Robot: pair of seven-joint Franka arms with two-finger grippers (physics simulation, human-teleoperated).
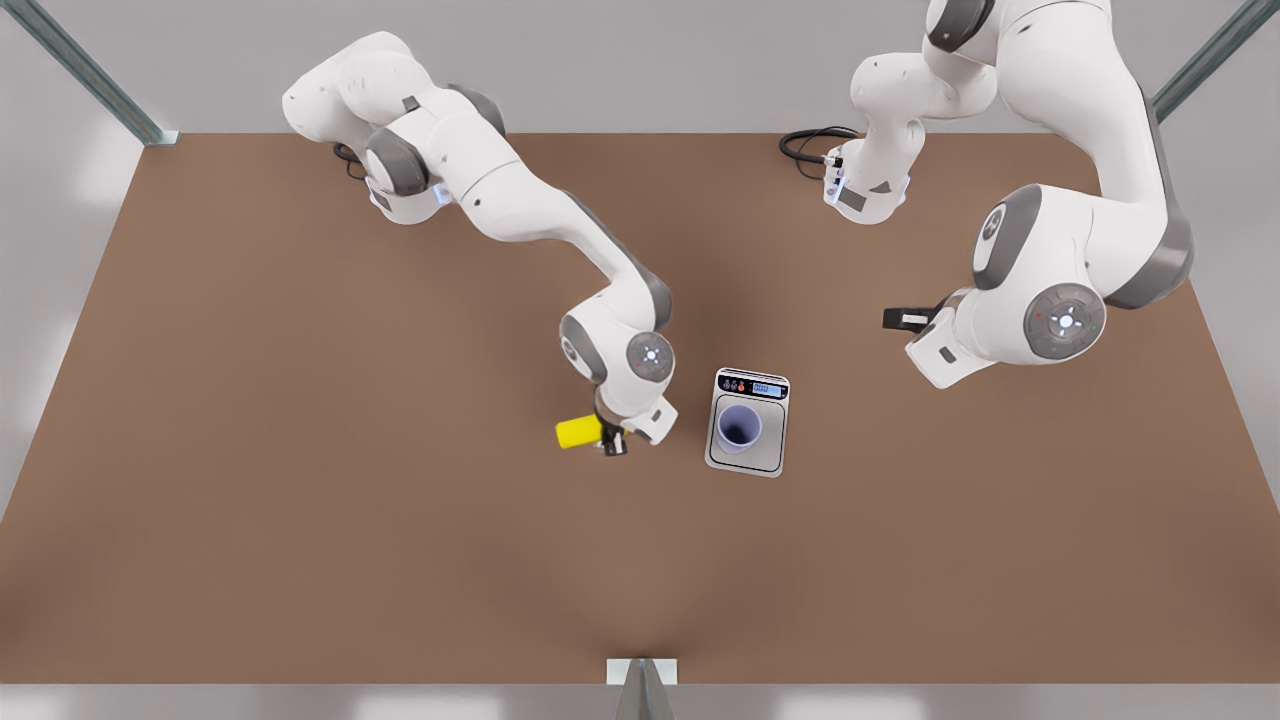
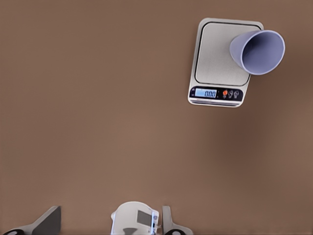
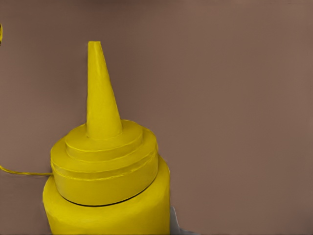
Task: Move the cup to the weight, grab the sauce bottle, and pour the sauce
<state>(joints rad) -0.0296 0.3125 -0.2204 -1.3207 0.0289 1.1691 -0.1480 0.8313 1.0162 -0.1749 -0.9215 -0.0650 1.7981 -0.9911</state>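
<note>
The right gripper (image 1: pixel 612 440) clenches the sauce bottle (image 1: pixel 578 432), ready to pour. The cup (image 1: pixel 739 428) sits on the weight (image 1: pixel 747 462) beside it. The left gripper (image 1: pixel 900 318) waits off (fingers spread).

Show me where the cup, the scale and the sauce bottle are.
cup (image 1: pixel 739 428): front view, dark inside of its mouth.
scale (image 2: pixel 215 58): left wrist view, bare silver platform.
sauce bottle (image 3: pixel 105 166): right wrist view, its stepped yellow cap.

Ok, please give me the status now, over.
Right gripper shut on sauce bottle, left of the scale in the front view. Left gripper open, waiting apart. Cup upright on scale. Path clear.
</note>
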